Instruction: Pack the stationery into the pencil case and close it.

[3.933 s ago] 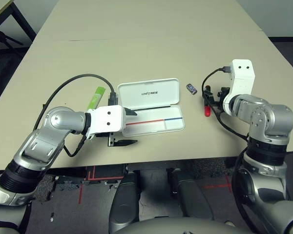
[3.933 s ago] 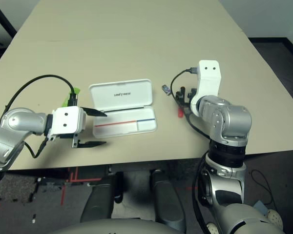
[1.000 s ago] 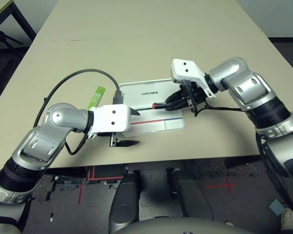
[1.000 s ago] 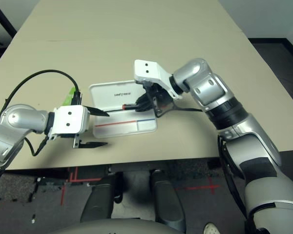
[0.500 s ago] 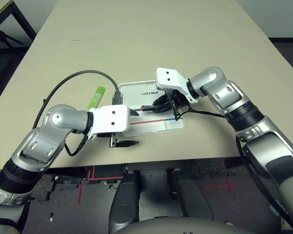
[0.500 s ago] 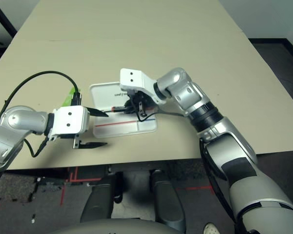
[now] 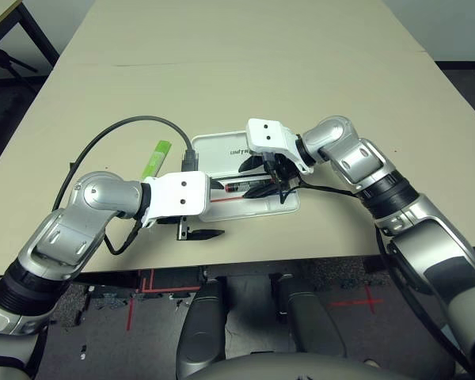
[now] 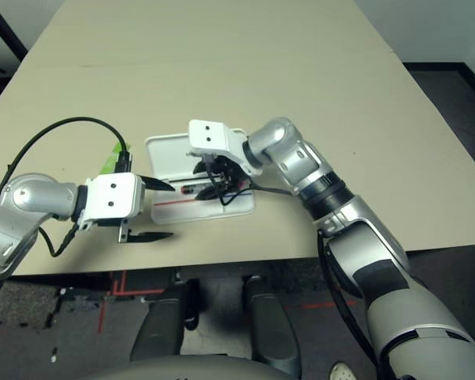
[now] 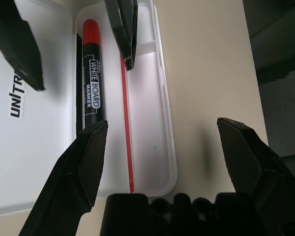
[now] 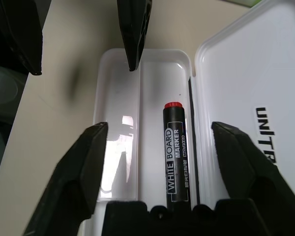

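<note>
Lying inside the flat white plastic pencil case [image 7: 289,206]: the black whiteboard marker with red cap [image 9: 92,74].

Right gripper [image 7: 265,176] hovers spread directly over that case; left gripper [image 7: 208,207] is spread at its left end. Light-green-and-white highlighter [image 7: 156,157] lies on the beige table [image 7: 245,63], left of the case.

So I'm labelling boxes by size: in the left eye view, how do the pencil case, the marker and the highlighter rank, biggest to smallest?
1. Pencil case, open, by far the largest.
2 and 3. Marker and highlighter: they look alike in length, and the right pincer covers part of the marker, so I won't rank them.
</note>
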